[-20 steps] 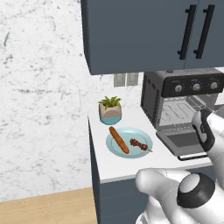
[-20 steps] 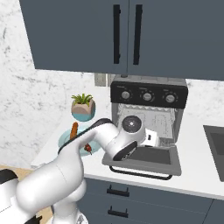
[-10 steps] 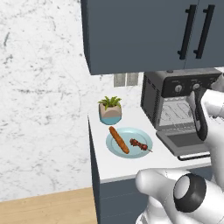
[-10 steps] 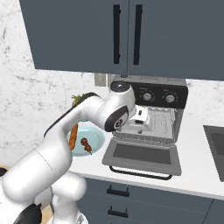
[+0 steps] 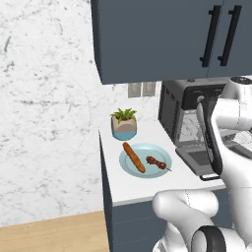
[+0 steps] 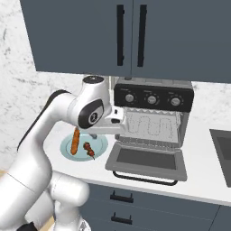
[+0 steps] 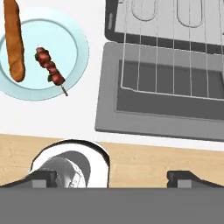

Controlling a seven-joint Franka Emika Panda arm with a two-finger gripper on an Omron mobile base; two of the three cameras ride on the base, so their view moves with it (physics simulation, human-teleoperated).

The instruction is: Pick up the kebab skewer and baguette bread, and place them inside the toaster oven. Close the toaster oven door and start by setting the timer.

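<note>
With my end effector (image 7: 112, 177) spread wide and empty above the table's front edge, I'd shift toward the kebab skewer (image 7: 50, 69) beside the baguette bread (image 7: 12, 38) on the plate (image 7: 78, 41), aligning fingers across its stick.

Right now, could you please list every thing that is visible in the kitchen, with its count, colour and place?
kebab skewer: one, dark red-brown, on the plate beside the baguette.
baguette bread: one, orange-brown, on the plate.
plate: one, pale blue, on the counter left of the oven.
toaster oven: one, dark grey with three knobs, on the counter; wire rack pulled partly out.
toaster oven door: one, dark grey, dropped open flat.
potted plant: one, green in a pale pot, behind the plate.
upper cabinets: dark blue, black handles, above the oven.
counter: one, white.
end effector: one, dark tips, open, holding nothing, over the counter's front edge.
</note>
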